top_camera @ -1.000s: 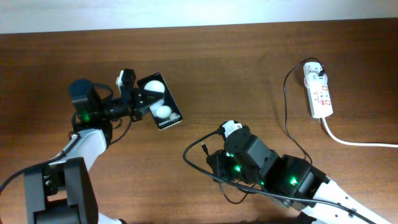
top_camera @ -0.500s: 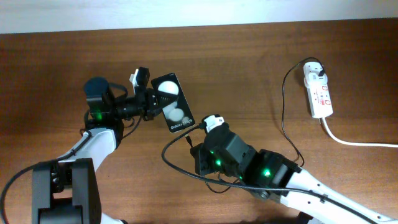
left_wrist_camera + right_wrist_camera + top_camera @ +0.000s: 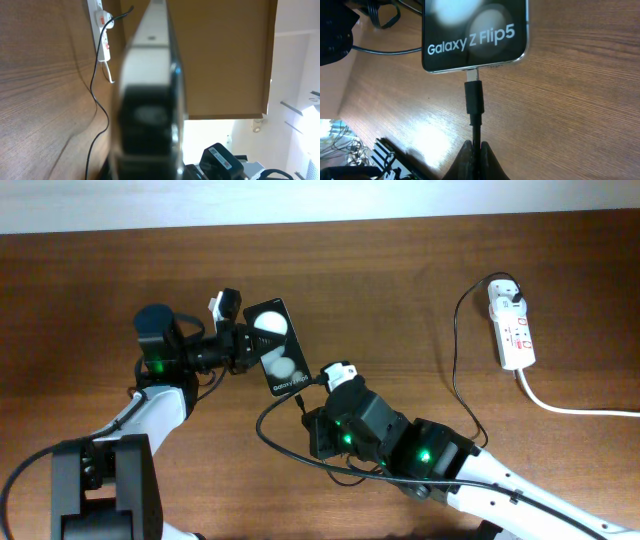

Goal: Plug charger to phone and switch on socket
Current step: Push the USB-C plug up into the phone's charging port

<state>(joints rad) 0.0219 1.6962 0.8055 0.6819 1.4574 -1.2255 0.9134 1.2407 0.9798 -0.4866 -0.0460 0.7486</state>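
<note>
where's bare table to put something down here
Bare wood lies along the far edge between the phone and the power strip, and at the far left corner. Crowded: front centre, where the charger cable loops by the right arm.

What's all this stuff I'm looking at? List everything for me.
table: 1, brown wood, under everything
phone: 1, black, left of centre
charger: 1, black cable with white plug, runs from socket to phone's bottom edge
socket: 1, white strip with red marks, far right
cord: 1, thick, white, from socket off the right edge
left gripper: 1, black, shut on phone
right gripper: 1, black, shut on charger just behind its tip
</note>
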